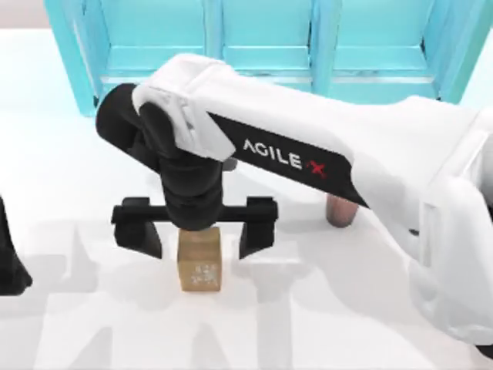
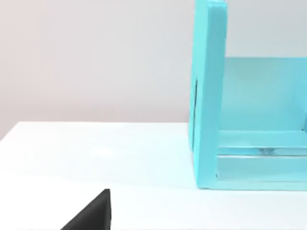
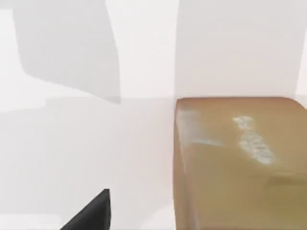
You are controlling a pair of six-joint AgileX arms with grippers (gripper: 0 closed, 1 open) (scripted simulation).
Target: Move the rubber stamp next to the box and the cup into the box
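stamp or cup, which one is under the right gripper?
The rubber stamp: the golden-tan block between the right gripper's open fingers. The reddish-brown cup stands apart, toward the table's right.

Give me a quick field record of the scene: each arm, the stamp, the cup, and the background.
right gripper: open, fingers straddling the rubber stamp, not closed on it
left arm: parked at the table's left edge
cup: upright, right of the stamp, partly under the right arm
shelving unit: turquoise, at the back
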